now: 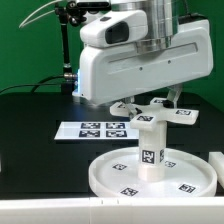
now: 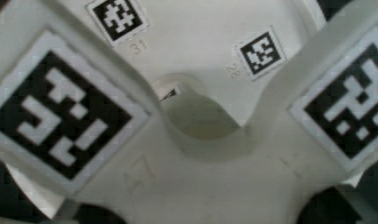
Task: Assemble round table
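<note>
The large rimmed round disc [image 1: 120,176] lies flat on the black table at the front. The short cylinder leg [image 1: 151,150] stands upright at its middle, tag facing the camera. The cross-shaped base [image 1: 182,113] is level just above the leg's top, its tagged arms spreading out under the robot hand. My gripper [image 1: 152,102] is mostly hidden by the hand and is shut on the base. In the wrist view the base [image 2: 61,105] fills the frame, the leg showing between its arms. Dark fingertips [image 2: 83,213] flank the white part at my gripper [image 2: 212,208].
The marker board [image 1: 98,129] lies flat on the table behind the disc, at the exterior view's left. A black post with cables [image 1: 70,50] stands at the back. Green wall behind.
</note>
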Tool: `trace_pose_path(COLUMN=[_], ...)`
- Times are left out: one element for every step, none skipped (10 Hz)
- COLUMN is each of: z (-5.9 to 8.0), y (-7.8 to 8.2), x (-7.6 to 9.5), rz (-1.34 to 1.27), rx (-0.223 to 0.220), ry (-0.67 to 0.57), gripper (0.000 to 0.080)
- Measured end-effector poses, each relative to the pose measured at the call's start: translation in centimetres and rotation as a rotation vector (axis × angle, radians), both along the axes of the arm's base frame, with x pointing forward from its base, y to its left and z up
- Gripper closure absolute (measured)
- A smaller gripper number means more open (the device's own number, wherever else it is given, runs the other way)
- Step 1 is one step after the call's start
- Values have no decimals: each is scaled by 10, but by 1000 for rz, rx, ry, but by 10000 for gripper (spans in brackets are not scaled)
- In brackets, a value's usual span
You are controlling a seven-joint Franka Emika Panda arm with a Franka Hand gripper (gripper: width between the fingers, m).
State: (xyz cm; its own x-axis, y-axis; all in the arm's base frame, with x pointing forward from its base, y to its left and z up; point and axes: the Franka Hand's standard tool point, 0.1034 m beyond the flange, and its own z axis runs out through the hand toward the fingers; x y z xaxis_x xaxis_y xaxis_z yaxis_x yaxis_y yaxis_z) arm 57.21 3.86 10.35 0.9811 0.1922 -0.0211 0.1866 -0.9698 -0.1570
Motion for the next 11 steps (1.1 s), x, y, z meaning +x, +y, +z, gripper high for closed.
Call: trace_pose_path(z=[0,0,0,0,0,0,0,0,0,0,0], y=[1,1,2,3,3,3,5,6,6,6,6], x=[1,2,3,4,4,4,4,4,4,4,4], rz=[-56,-153,-206,-294,-339,-417,-484,-554,-604,-644,-737], rx=[7,13,15,16,16,15,18,20,19,18,22], ry=[2,1,-3,7,13,27,39,53,61,69,85], gripper=[350,350,350,350,350,350,350,350,350,350,350])
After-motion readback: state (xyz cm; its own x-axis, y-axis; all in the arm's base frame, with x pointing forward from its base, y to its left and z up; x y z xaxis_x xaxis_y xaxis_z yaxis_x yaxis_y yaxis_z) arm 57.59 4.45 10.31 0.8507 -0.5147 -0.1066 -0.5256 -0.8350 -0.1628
